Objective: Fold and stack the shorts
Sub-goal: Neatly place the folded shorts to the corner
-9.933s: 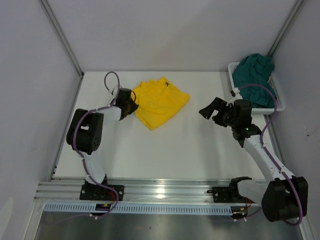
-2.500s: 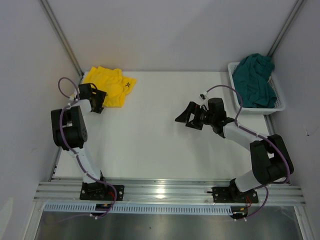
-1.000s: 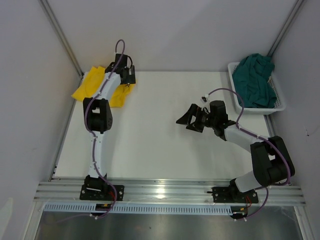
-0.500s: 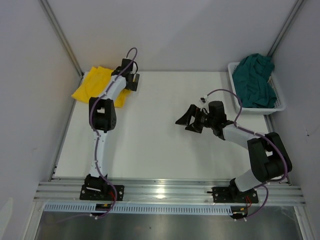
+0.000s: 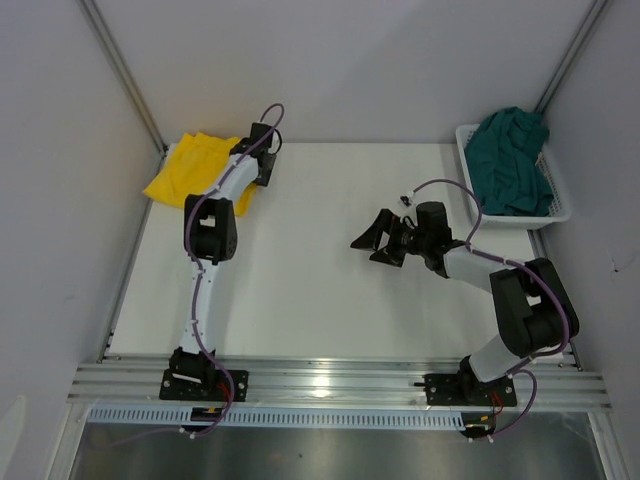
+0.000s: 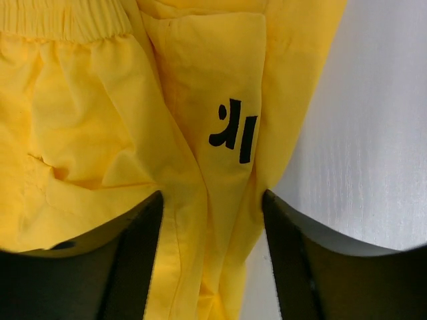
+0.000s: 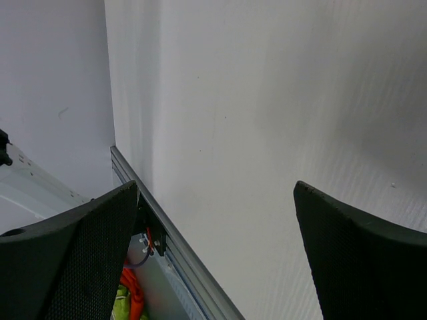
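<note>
Left gripper (image 6: 212, 200): black fingers apart, a raised fold of the bright yellow fabric shorts (image 6: 100, 127) between them; pressing it or only straddling it, cannot tell.
Hidden from above: left fingertips, lost under the outstretched left arm (image 5: 212, 230).
Left wrist view only: small dark logo (image 6: 233, 130) just ahead of the fingers; gathered elastic waistband (image 6: 67, 20) farther ahead, to the left; white table (image 6: 373, 133) to the right of the fold. None of this legible from above.
Cut off: yellow cloth running out of the wrist picture at top, left and bottom; fuller outline only in the top view, spreading left of the gripper.
Right gripper (image 7: 215, 200): spread wide, only table surface between its fingers.
Dark teal green fabric shorts (image 5: 510, 155): heaped in the white plastic mesh basket (image 5: 556, 213), behind the right gripper and well apart from it; in neither wrist view.
Count: two pairs of shorts, one basket, two arms.
</note>
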